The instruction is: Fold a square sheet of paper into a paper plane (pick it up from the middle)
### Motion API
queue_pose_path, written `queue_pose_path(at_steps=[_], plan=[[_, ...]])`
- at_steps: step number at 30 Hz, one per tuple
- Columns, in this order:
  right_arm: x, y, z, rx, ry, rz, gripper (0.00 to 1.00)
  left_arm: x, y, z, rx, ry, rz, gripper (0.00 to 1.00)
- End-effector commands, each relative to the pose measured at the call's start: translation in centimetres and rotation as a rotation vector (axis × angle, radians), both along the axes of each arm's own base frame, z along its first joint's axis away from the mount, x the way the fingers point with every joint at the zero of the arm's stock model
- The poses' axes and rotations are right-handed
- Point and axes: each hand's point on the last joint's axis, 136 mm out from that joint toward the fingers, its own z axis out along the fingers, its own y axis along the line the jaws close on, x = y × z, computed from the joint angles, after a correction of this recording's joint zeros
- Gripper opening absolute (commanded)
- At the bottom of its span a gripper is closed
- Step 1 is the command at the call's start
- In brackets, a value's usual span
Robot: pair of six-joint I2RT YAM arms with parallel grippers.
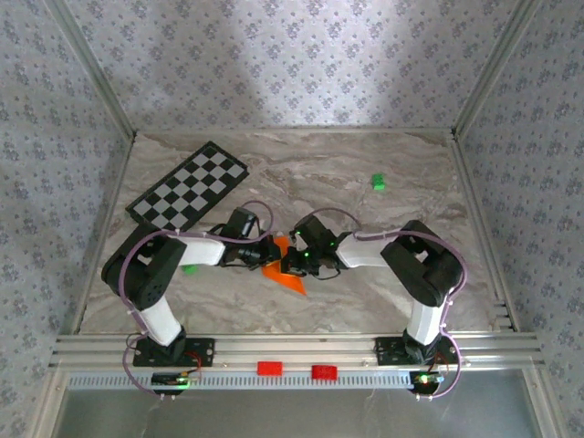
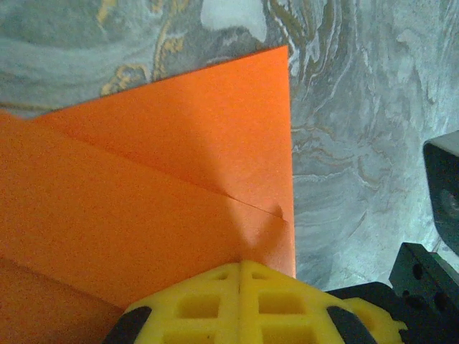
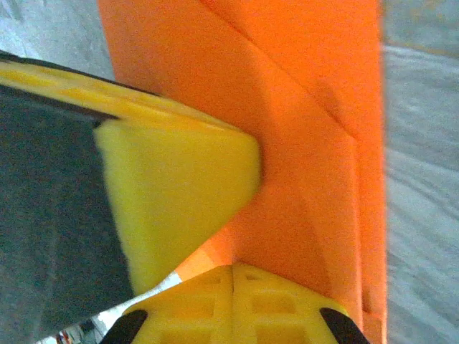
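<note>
The square sheet of paper [image 1: 290,280], bright orange, lies on the marble table between the two arms, folded over itself into a narrow pointed shape. Layered flaps and creases of the paper [image 2: 165,172] show in the left wrist view. My left gripper [image 1: 272,252] is shut, and its yellow fingertips [image 2: 242,271] rest against the paper near its right edge. My right gripper [image 1: 297,262] is shut too, its tips [image 3: 233,272] on the paper [image 3: 308,143]. In the right wrist view the left gripper's yellow finger [image 3: 179,186] presses on the same sheet just beside them.
A black-and-white checkered board [image 1: 188,196] lies at the back left. One small green block [image 1: 377,182] sits at the back right, another [image 1: 189,268] by the left arm. Two red pieces [image 1: 269,368] sit on the front rail. Patterned walls close in the table.
</note>
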Motion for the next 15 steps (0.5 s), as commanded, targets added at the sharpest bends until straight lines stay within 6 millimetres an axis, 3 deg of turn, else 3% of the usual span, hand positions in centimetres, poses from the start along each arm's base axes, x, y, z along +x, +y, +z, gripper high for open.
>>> queue_pose_path(at_steps=[1, 7, 15], plan=[[-2.6, -3.4, -4.4, -0.119, 0.099, -0.040, 0.00, -1.4, 3.3, -3.7, 0.149, 0.079, 0.046, 0.00], [-4.2, -3.8, -3.4, -0.050, 0.114, -0.016, 0.03, -1.5, 4.0, -4.4, 0.171, 0.089, 0.048, 0.00], [-5.7, -6.2, -2.7, -0.075, 0.103, -0.002, 0.06, -1.6, 4.5, -5.0, 0.187, 0.100, 0.053, 0.00]])
